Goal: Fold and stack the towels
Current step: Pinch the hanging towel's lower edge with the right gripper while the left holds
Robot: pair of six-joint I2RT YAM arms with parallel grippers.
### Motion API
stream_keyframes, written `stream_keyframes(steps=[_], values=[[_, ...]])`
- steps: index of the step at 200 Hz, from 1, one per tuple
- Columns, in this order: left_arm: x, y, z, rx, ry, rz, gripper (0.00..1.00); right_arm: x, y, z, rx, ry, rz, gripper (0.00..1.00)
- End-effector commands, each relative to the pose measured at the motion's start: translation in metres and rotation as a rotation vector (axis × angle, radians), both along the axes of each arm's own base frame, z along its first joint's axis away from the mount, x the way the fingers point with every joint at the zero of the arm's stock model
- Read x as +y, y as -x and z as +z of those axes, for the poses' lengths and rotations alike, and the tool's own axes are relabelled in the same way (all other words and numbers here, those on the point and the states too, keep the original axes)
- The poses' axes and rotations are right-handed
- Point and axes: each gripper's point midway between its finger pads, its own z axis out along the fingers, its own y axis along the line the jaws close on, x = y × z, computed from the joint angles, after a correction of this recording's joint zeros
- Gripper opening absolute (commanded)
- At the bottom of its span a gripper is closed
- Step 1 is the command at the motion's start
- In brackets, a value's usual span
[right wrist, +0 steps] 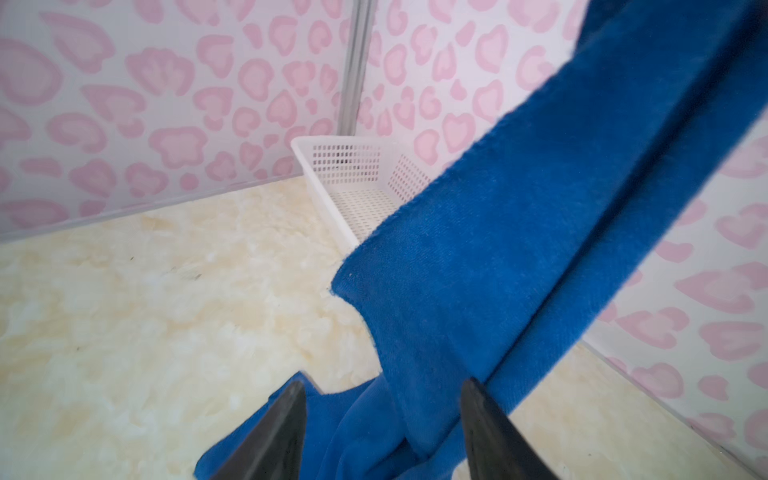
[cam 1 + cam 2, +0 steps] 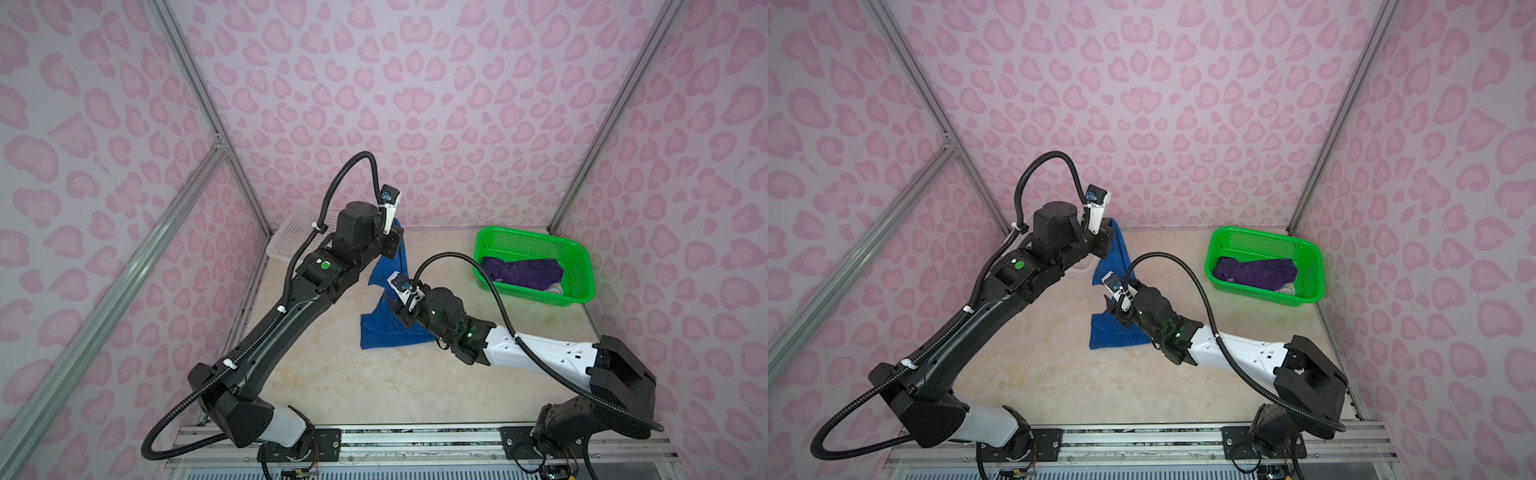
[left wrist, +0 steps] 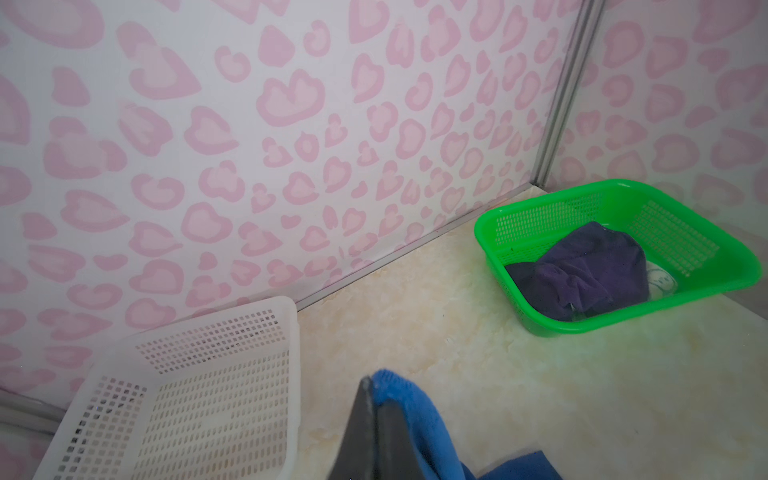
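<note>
Blue towel (image 2: 380, 332) lies partly bunched mid-table (image 2: 353, 386), its far corner held up. The right gripper (image 1: 384, 382) has its jaws apart either side of the raised strip. Farther back, the left gripper (image 3: 374, 405) is clamped on that corner. Purple towel (image 2: 523, 272) sits in the green basket (image 2: 582, 274), far right; white basket (image 3: 216, 345) far left.

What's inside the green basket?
A crumpled purple towel lies inside the green basket. A bit of pale cloth peeks out from under it, beside the basket's wall. The purple towel covers the rest, so its pattern cannot be told.
</note>
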Motion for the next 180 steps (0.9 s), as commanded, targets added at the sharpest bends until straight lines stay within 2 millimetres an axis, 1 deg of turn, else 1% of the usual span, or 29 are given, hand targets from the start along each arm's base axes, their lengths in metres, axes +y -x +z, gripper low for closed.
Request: stream_keyframes(steps=[1, 17, 23, 25, 30, 43, 72, 83, 103, 123, 139, 158, 165, 180], values=[[0.010, -0.017, 0.007, -0.021, 0.128, 0.177, 0.03, -0.004, -0.014, 0.021, -0.013, -0.175, -0.106, 0.61], [0.009, -0.023, 0.006, -0.023, 0.166, 0.219, 0.03, -0.007, -0.016, 0.019, -0.006, -0.229, -0.129, 0.64], [0.006, -0.024, 0.004, -0.022, 0.173, 0.223, 0.03, -0.007, -0.016, 0.018, -0.004, -0.242, -0.134, 0.67], [0.007, -0.026, 0.004, -0.022, 0.178, 0.229, 0.03, -0.008, -0.017, 0.018, -0.003, -0.245, -0.139, 0.71], [0.006, -0.027, 0.003, -0.019, 0.185, 0.239, 0.03, -0.008, -0.018, 0.016, 0.001, -0.248, -0.148, 0.73], [0.000, -0.032, -0.001, -0.004, 0.206, 0.240, 0.03, -0.008, -0.023, 0.011, 0.008, -0.247, -0.181, 0.76], [-0.015, -0.033, -0.005, 0.035, 0.250, 0.193, 0.03, -0.006, -0.032, 0.005, -0.021, -0.251, -0.221, 0.76], [-0.021, -0.030, -0.006, 0.048, 0.258, 0.159, 0.03, 0.000, -0.035, 0.005, -0.039, -0.252, -0.212, 0.76], [-0.025, -0.024, -0.010, 0.070, 0.255, 0.123, 0.03, 0.007, -0.040, 0.005, -0.052, -0.279, -0.186, 0.75], [-0.024, -0.015, -0.009, 0.083, 0.251, 0.089, 0.03, 0.010, -0.056, -0.002, -0.018, -0.304, -0.151, 0.74], [-0.022, -0.005, -0.006, 0.085, 0.259, 0.061, 0.03, 0.003, -0.076, -0.011, 0.019, -0.335, -0.160, 0.70], [-0.018, 0.004, -0.009, 0.092, 0.250, 0.046, 0.03, -0.013, -0.098, -0.021, 0.022, -0.337, -0.205, 0.64], [-0.015, 0.006, -0.013, 0.097, 0.241, 0.046, 0.03, -0.018, -0.105, -0.024, 0.028, -0.326, -0.211, 0.56], [-0.011, 0.009, -0.024, 0.108, 0.217, 0.056, 0.03, -0.029, -0.113, -0.028, 0.033, -0.311, -0.211, 0.36]])
